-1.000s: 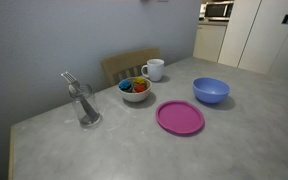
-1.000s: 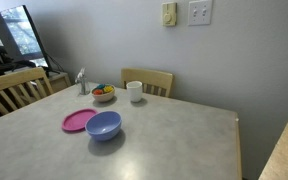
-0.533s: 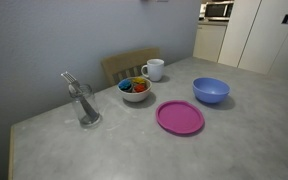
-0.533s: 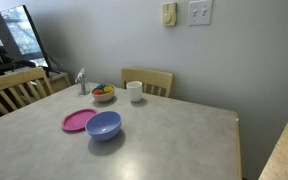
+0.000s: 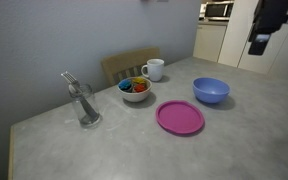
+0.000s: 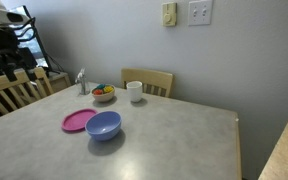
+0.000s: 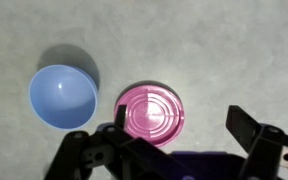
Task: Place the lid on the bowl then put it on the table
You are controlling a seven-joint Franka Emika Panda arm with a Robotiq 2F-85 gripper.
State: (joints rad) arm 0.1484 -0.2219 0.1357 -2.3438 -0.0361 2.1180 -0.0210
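the lid [image 7: 152, 112] lies flat on the grey speckled worktop [image 7: 234, 50], low in the middle of the wrist view. the bowl [image 7: 63, 97] stands open and upright just to its left, with a narrow strip of worktop between them. the pincer [image 7: 179, 130] hangs high above them, its fingers [image 7: 252, 135] spread wide along the bottom edge and nothing between them.

in an exterior view the arm [image 5: 267, 25] shows as a dark shape in the upper right corner, well above the bowl [image 5: 211, 90] and the lid [image 5: 180, 117]. behind these, toward the left of the frame, stand a white bowl [image 5: 135, 89] with colourful contents, a white mug [image 5: 154, 69] and a glass [image 5: 84, 103] holding utensils. in an exterior view the arm [image 6: 9, 50] is at the upper left, with the lid [image 6: 79, 121] and bowl [image 6: 103, 125] close together at the lower left.
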